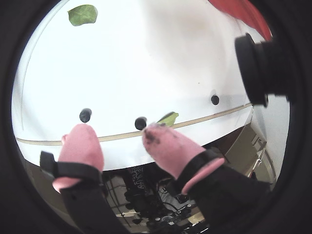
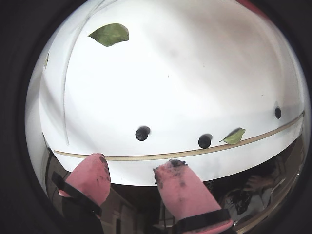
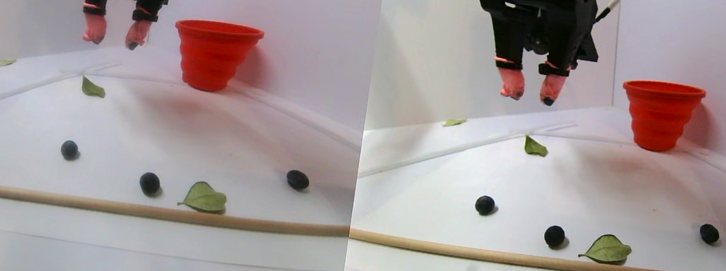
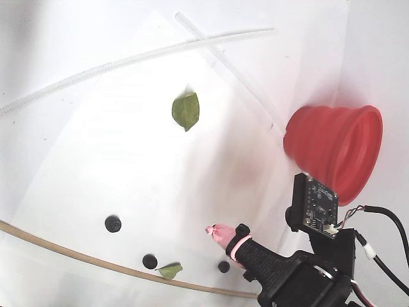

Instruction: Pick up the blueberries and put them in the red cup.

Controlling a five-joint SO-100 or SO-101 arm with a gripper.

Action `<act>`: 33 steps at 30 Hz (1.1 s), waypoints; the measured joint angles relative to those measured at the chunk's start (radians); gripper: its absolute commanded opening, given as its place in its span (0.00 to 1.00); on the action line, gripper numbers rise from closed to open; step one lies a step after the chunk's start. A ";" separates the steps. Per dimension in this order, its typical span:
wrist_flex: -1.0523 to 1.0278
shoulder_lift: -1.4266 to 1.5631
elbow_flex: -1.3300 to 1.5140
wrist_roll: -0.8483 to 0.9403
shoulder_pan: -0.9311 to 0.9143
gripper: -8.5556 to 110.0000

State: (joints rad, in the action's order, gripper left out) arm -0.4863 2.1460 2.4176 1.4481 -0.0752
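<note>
On white paper (image 3: 122,125), three blueberries (image 3: 150,183).

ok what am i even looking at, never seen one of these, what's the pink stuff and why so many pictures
It's a small robot arm. The pink things are the covered fingertips of its gripper, open, holding nothing, raised above the table. Two round fisheye pictures come from cameras on the arm's wrist, the wide one is two side-by-side views from the table's front, and one looks down from above. On the white sheet lie three blueberries, some green leaves, and the red cup they're meant for.
</note>
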 measured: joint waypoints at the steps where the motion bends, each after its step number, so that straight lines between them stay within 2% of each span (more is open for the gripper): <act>1: 0.005 -0.011 0.000 -0.003 0.005 0.22; 33: 0.163 -0.242 0.052 -0.058 0.058 0.22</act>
State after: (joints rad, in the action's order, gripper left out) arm -0.3237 1.9037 2.4697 1.3898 -0.0169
